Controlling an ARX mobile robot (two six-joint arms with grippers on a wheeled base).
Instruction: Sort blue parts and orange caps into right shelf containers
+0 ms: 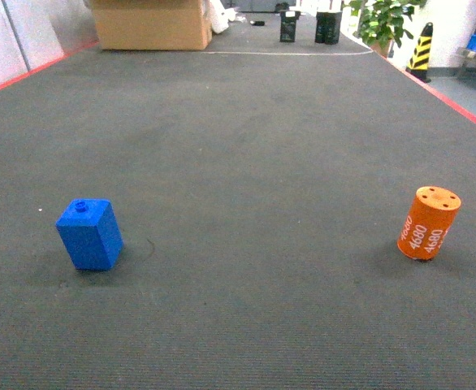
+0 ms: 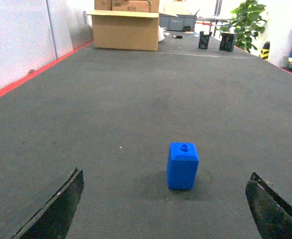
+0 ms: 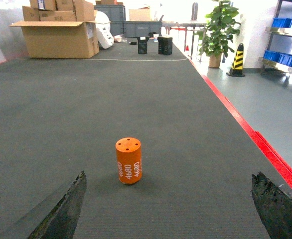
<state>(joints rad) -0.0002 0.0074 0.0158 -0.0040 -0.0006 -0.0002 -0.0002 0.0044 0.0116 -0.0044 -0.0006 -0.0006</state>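
A blue part [image 1: 90,236] stands upright on the dark mat at the left; an orange cap [image 1: 429,223] marked "4680" stands at the right. Neither gripper shows in the head view. In the left wrist view, my left gripper [image 2: 165,175] is open and well above the mat, and the blue part [image 2: 183,166] stands a little ahead, right of centre between the fingers, touching neither. My right gripper [image 3: 168,174] is open too, and the orange cap [image 3: 129,161] stands ahead, nearer its left finger. Blue shelf containers [image 3: 287,23] sit on a rack far off at the right.
A red line [image 3: 265,149] borders the mat on the right, with grey floor beyond. At the far end are a cardboard box [image 1: 150,24], two black boxes [image 1: 288,26], a potted plant [image 1: 382,20] and a yellow-black cone [image 1: 421,50].
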